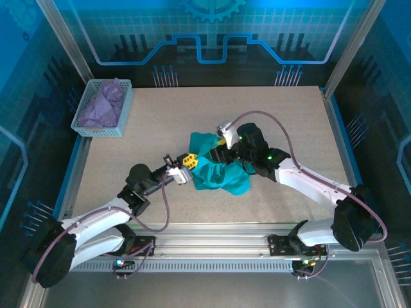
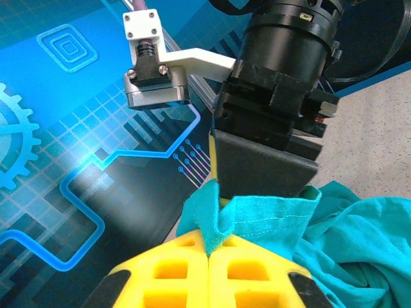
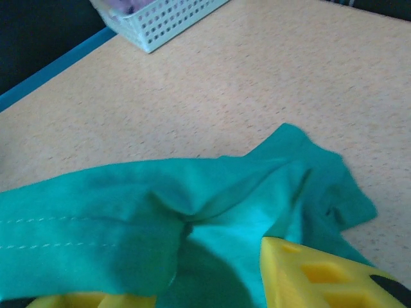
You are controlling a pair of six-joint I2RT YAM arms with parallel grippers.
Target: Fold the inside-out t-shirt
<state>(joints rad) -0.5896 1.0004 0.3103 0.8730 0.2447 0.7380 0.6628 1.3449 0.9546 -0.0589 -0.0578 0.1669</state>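
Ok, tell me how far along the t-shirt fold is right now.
Done: nothing looks folded yet; the t-shirt lies crumpled in the middle of the table. In hand: the left tool is shut on a stitched edge of it, and the right tool straddles bunched fabric with its fingers apart. Left: spreading the shirt flat, then probably every fold.

Blue glow spills from the back wall [image 1: 212,38]; the table [image 1: 270,115] is evenly lit, with soft shadows. Up close, the yellow fingers [image 3: 308,273] blur, while the shirt [image 2: 359,244] stitching looks sharp.
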